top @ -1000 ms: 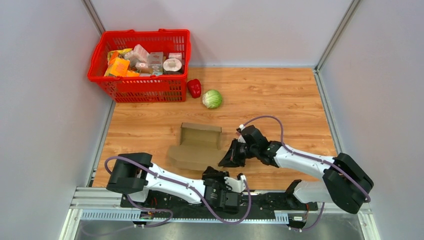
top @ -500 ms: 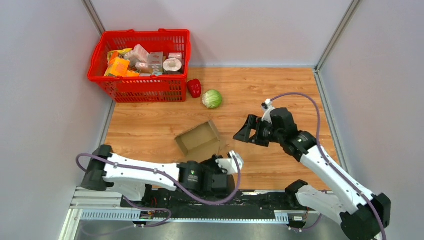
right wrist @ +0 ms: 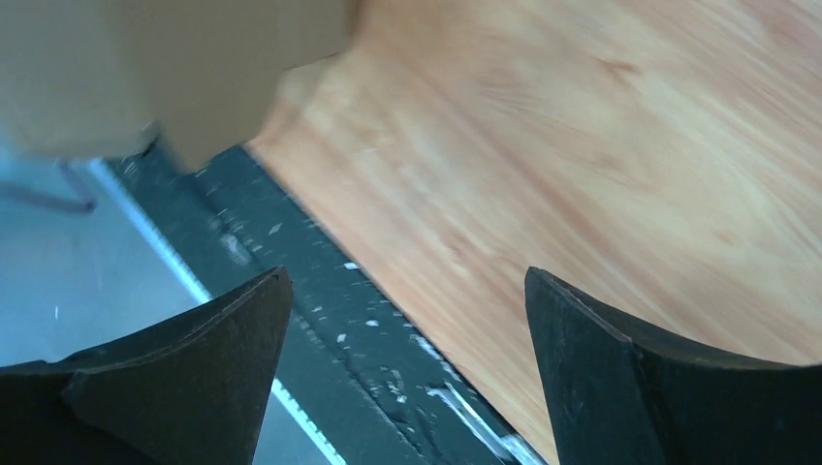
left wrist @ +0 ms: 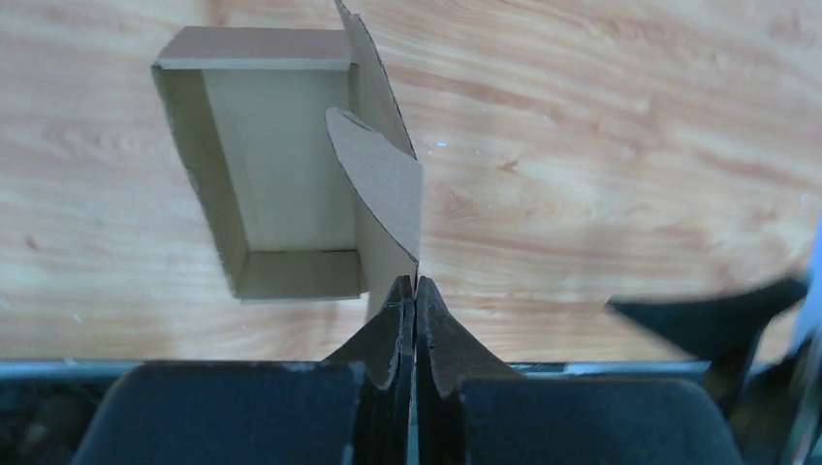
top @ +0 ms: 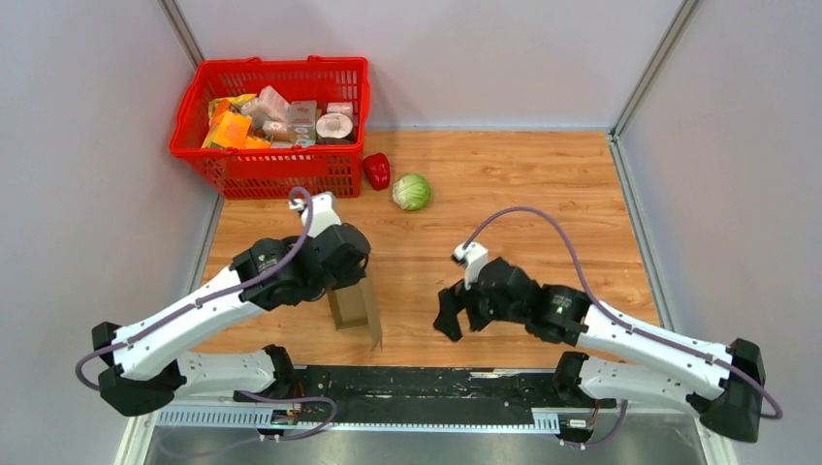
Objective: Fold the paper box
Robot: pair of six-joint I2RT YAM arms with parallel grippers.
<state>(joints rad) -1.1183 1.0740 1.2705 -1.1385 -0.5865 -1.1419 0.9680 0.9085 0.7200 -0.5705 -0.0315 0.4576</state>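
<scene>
The tabletop [top: 504, 184] is warm, orange-brown wood grain, closed in by plain pale grey walls [top: 436, 58] on the left, far and right sides, with slim metal posts [top: 651, 66] rising at the two far corners. A black rail [top: 465, 383] runs along the near edge, where the arms are mounted. In the far left corner stands a red mesh basket [top: 271, 64] filled with small printed packages [top: 281, 116]. Just off the basket's near right corner lie a red pepper [top: 376, 170] and, beside it, a green cabbage [top: 412, 191]. The paper box [top: 355, 305] is close to the near edge, left of the middle, turned on its side. Its open inside faces the left wrist camera. The left gripper [left wrist: 415, 295] is pinched tight on one thin flap of it; whether the box touches the wood cannot be told. The right gripper [right wrist: 407, 281] hangs near the near edge to the right of the box, apart from it, jaws spread wide with nothing between them.
</scene>
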